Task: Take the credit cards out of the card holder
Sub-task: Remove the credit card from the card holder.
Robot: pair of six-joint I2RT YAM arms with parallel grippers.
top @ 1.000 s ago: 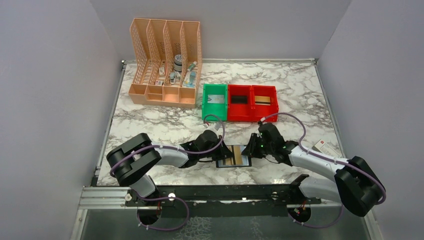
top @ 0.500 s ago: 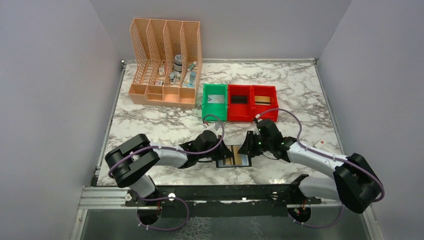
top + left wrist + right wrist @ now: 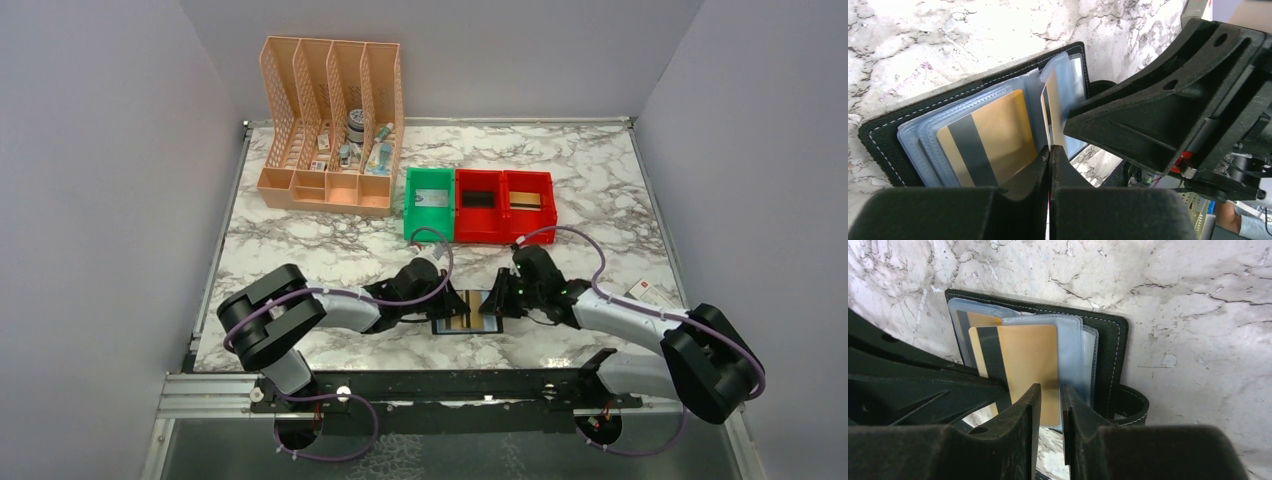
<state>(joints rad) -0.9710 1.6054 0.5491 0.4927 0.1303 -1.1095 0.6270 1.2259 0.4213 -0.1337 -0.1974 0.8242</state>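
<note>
From above, I have the left gripper (image 3: 452, 303) and the right gripper (image 3: 497, 302) nose to nose, and the card holder (image 3: 470, 320) lies open on the marble table (image 3: 330, 250), right between their tips, with a strip of gold showing in it. A white card (image 3: 646, 291) with a red mark lies flat well to the right of the right gripper, beside its forearm. Through the left wrist, my fingers (image 3: 1023, 180) are pressed flat together with no daylight between them. Their tips sit at the foot of a raised gold card (image 3: 1052, 107) standing edge-on in a clear sleeve; I cannot tell whether its edge is actually nipped. Left of the tips a flat gold card (image 3: 993, 127) with a black stripe lies sleeved on the holder's level half, and the right gripper's finger reaches in from the right to touch the raised leaf. Through the right wrist, the jaws stand a narrow slit apart, clamping nothing I can make out. The raised gold card faces me just ahead of the tips, partly slid out of its sleeve, and the holder's side tab (image 3: 1133, 407) curls off to their right.
</note>
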